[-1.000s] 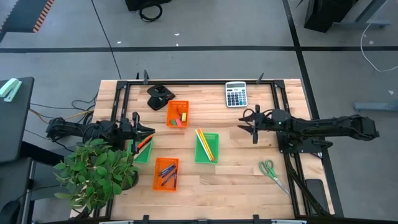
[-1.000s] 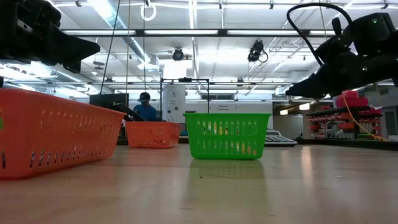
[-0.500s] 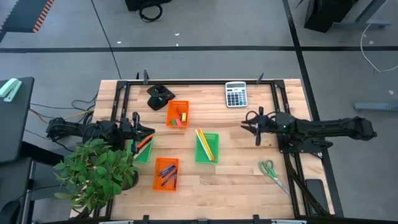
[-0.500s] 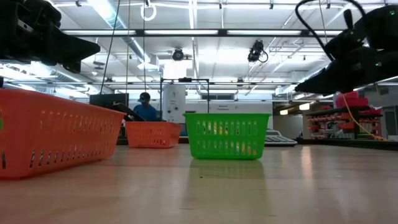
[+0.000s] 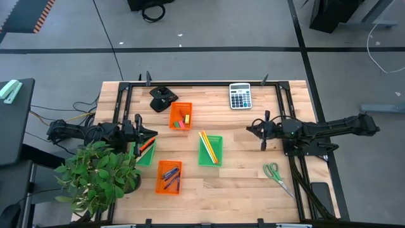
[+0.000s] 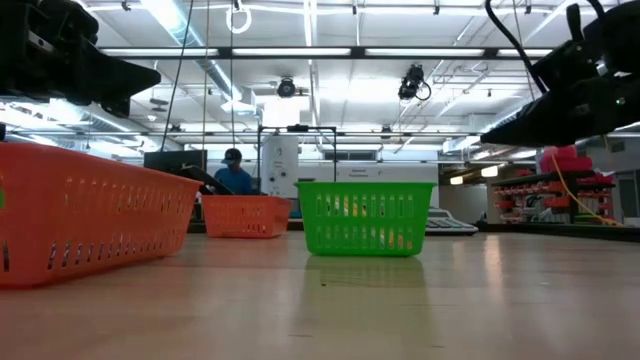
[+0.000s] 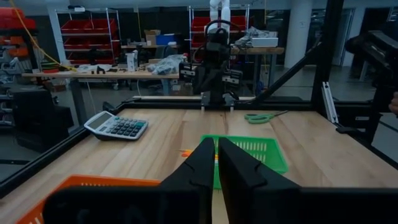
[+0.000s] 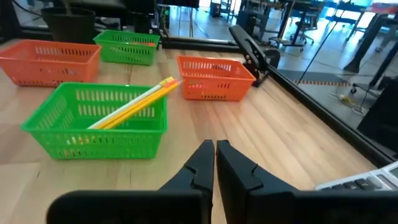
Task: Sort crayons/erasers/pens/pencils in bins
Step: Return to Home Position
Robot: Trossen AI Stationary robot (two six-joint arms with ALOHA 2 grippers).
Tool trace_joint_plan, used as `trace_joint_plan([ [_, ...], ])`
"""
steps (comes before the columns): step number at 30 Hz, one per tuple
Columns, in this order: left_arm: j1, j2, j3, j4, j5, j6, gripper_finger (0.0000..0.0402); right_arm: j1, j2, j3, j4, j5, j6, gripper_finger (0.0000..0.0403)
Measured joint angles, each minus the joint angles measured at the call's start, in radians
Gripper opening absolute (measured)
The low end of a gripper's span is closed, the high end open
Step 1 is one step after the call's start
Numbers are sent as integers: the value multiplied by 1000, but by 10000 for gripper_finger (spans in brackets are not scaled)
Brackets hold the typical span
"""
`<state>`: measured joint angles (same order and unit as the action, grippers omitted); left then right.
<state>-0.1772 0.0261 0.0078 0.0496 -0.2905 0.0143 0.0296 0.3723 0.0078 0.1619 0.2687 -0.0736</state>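
Four bins stand on the wooden table. The far orange bin (image 5: 181,116) holds erasers, and the middle green bin (image 5: 210,149) holds yellow pencils (image 8: 134,102) that lean on its rim. The near orange bin (image 5: 168,177) holds dark pens, and the left green bin (image 5: 146,152) holds orange and red crayons. My left gripper (image 5: 154,135) (image 7: 216,155) hovers shut over the left green bin's far end, with nothing in it. My right gripper (image 5: 248,129) (image 8: 214,152) is also shut with nothing in it. It hangs above bare table to the right of the pencil bin.
A grey calculator (image 5: 240,95) lies at the far edge, with a black object (image 5: 162,98) at the far left of the table. Green-handled scissors (image 5: 274,172) lie near the right front. A potted plant (image 5: 98,177) covers the near left corner. A person (image 6: 234,172) sits far behind the table.
My right gripper has drawn back toward the table's right edge and stays above the wood. Everything else has stayed where it was.
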Motion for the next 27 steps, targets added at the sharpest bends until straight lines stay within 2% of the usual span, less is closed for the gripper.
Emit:
trace_joint_plan([
  [14,0,0,0,2,0,-2,35,0,-116,37,-4,0,-48,23],
  [20,0,0,-2,28,-2,-2,28,0,-116,37,-61,0,-23,23],
  [27,0,0,-2,48,-4,-3,38,0,-115,37,-59,0,29,23],
])
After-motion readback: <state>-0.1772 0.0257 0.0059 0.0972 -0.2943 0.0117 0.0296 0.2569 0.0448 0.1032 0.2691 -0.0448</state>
